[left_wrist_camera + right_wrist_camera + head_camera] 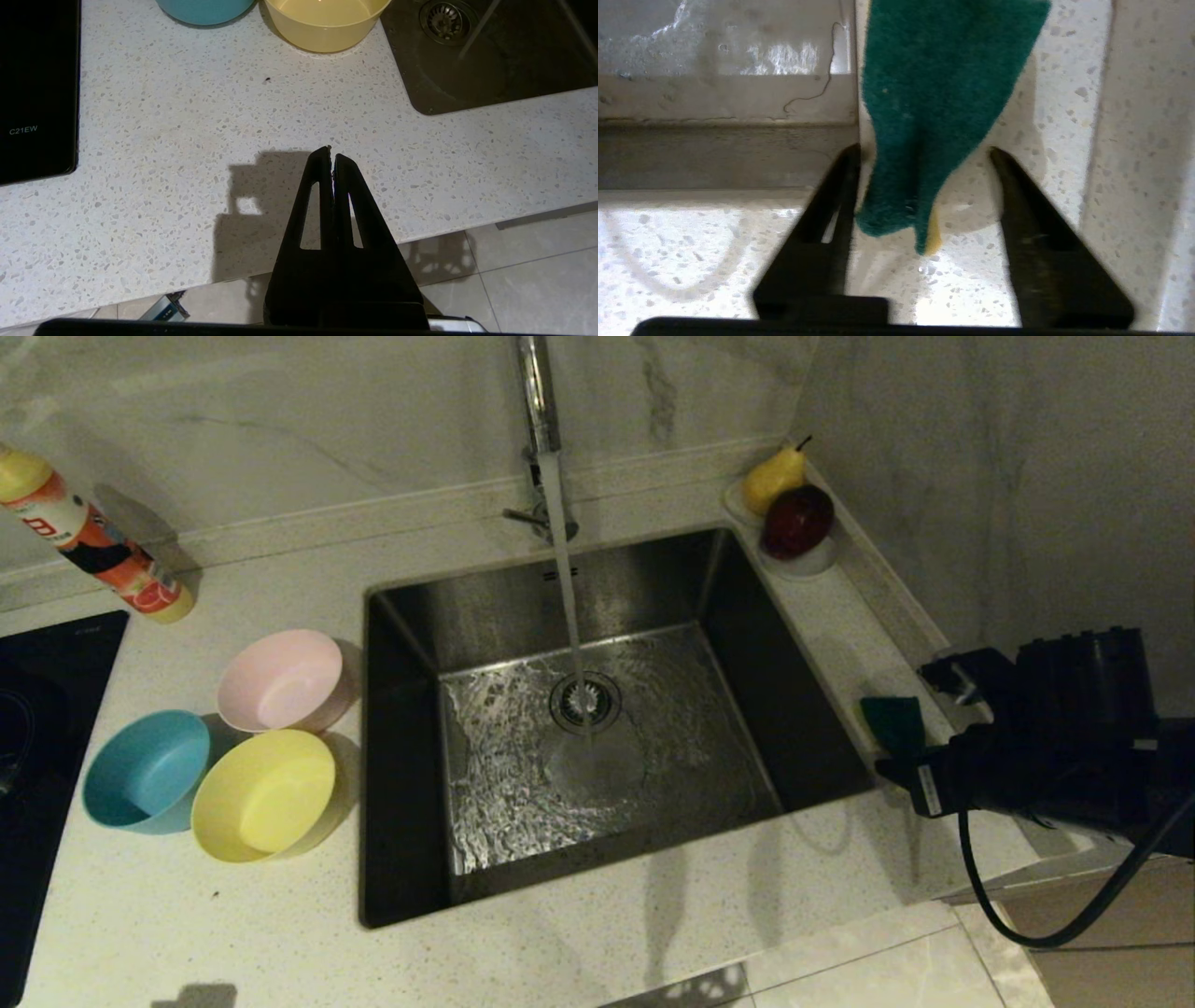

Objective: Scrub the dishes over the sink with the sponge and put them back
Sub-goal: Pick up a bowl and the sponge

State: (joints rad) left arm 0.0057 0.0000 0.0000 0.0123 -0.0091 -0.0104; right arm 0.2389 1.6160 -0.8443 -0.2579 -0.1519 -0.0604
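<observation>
Three bowls sit on the counter left of the sink (pixel 794 709): pink (pixel 280 679), blue (pixel 147 770) and yellow (pixel 264 793). Water runs from the tap (pixel 540 401) onto the drain. The sponge (pixel 892 723), green face up, lies on the narrow counter strip right of the basin. My right gripper (pixel 924 149) is open around the near end of the sponge (pixel 934 93); one finger is almost at its edge, the other stands clear of it. My left gripper (pixel 331 151) hangs shut and empty over the counter's front edge, short of the yellow bowl (pixel 324 23).
A white dish with a pear and a red fruit (pixel 794 518) stands at the sink's far right corner. A bottle (pixel 93 546) leans at the back left, beside a black cooktop (pixel 37 728). The marble wall (pixel 1027 476) runs close behind the sponge.
</observation>
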